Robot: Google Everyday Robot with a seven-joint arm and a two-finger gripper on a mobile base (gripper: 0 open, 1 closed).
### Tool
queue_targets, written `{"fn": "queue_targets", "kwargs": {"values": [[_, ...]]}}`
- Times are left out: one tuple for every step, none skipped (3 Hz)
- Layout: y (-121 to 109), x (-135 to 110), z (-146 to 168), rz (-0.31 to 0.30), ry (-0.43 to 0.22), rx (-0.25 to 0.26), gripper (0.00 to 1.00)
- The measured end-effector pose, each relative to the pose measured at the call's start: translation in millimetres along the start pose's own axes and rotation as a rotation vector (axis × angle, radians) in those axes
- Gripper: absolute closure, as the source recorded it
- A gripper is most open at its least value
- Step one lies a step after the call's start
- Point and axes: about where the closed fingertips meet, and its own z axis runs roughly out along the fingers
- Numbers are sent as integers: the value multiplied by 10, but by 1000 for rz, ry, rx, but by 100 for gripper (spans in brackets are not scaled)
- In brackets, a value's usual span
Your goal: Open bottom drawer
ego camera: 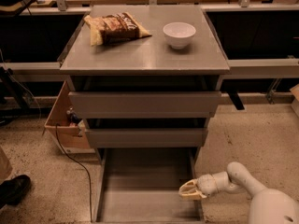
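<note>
The bottom drawer (145,190) of the grey cabinet is pulled far out, its shallow grey tray interior showing; its front panel is below the frame's lower edge. My gripper (186,191), cream coloured, is at the drawer's right side rail near its front, at the end of my white arm (243,181) reaching in from the lower right. Above the tray are the mid-sized drawer front (145,137) and the tallest, widest drawer front (145,104), both partly pulled out.
A brown snack bag (115,27) and a white bowl (179,34) sit on the cabinet top (140,55). A cardboard box (63,120) and a black cable (77,164) lie at the left. A dark shoe (14,189) is at lower left.
</note>
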Motion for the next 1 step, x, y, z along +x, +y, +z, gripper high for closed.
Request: {"fn": "queue_targets", "kwargs": {"values": [[0,0,0,0,0,0,100]]}}
